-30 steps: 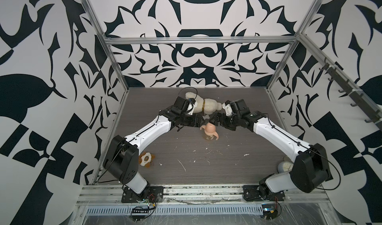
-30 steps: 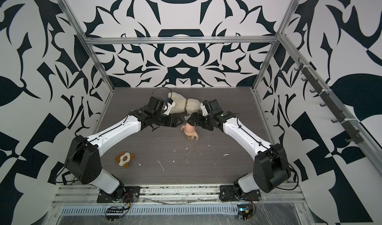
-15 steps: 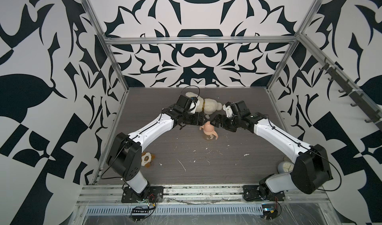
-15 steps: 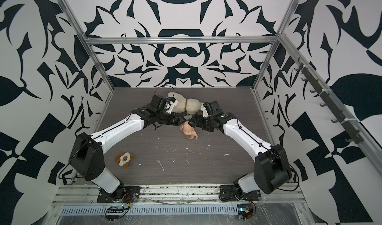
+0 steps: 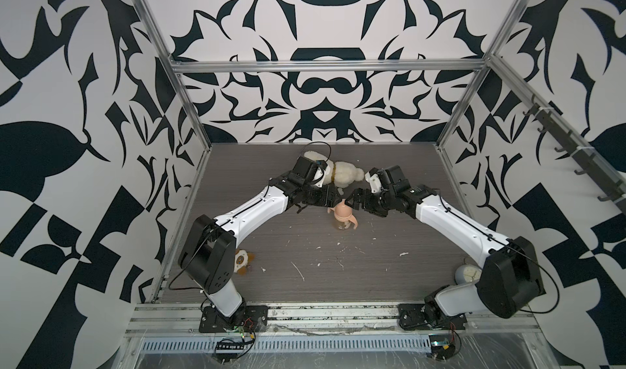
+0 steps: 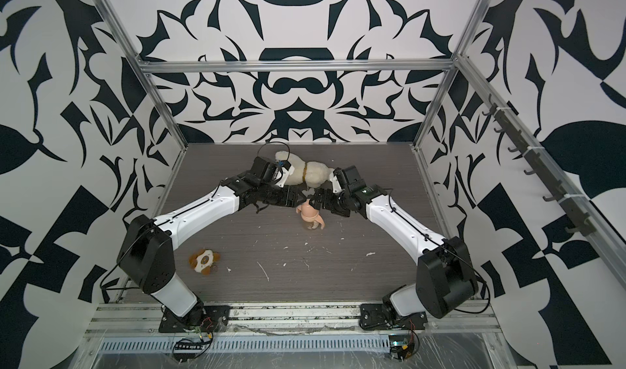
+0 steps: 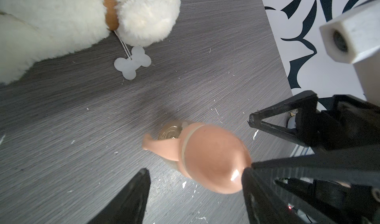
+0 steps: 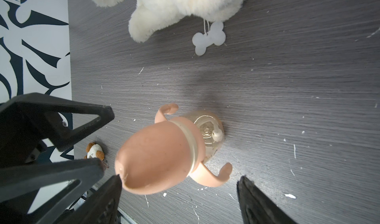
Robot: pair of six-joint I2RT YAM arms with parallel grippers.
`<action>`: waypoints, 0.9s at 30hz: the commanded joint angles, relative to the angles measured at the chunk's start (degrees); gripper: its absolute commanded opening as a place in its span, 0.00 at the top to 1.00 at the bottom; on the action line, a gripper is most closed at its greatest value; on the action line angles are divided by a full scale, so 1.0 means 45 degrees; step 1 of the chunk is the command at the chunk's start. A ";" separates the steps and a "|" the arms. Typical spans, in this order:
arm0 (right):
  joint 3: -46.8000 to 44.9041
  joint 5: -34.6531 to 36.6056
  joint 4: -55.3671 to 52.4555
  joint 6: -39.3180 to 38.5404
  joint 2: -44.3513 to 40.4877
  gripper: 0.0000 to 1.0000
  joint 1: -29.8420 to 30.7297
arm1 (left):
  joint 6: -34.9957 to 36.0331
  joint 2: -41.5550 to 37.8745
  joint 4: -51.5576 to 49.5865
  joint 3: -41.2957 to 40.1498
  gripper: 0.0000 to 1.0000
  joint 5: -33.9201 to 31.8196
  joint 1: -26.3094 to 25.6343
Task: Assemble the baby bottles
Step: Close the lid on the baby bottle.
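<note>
The baby bottle [image 5: 342,216] stands assembled near the middle of the desk [image 5: 372,269], a little below the centre of the frame in both top views. Its amber body [image 5: 341,227] sits on the wood grain, with the peach handled ring [image 5: 354,222] at its neck. The cream collar [image 8: 191,139] comes above the ring, and the peach dome cap [image 5: 342,211] is on top. I cannot tell whether it stands quite upright.

Both tools meet at the cap's tip. The left tool [image 7: 195,171] comes in from the left of the frame with its jaws apart. One finger [image 7: 254,192] seems to touch the tip, and the other [image 7: 135,198] is clear of the cap, so it grips nothing. The right tool [image 8: 180,177] comes in from the right with its jaws wide. One finger [image 8: 110,194] is at the cap's tip and the other [image 8: 254,200] is clear of the ring's handle.

Toward the top of the frame the cream plush dog [image 5: 338,176] lies just behind the bottle. Its bone tag [image 7: 132,62] lies flat on the desk between them, apart from the bottle.

Below the bottle the desk lies open down to its front edge, apart from scattered white scraps [image 5: 298,270]. The side edges are well away from the bottle. A small orange-white toy [image 5: 242,258] sits at the lower left, beside the left arm's base and near that edge. A pale round thing [image 5: 465,274] at the lower right is half hidden by the right arm.
</note>
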 commanded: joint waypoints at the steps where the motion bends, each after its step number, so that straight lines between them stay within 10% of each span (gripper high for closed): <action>1: -0.0070 0.0108 0.0184 -0.0048 -0.0066 0.12 -0.0026 | 0.0110 0.0329 -0.0186 0.0426 0.25 0.0036 -0.0115; 27: -0.1597 -0.0084 0.0810 0.0323 -0.0496 0.12 -0.0280 | 0.0997 0.0707 -0.1526 0.0370 0.26 -0.0802 -0.0588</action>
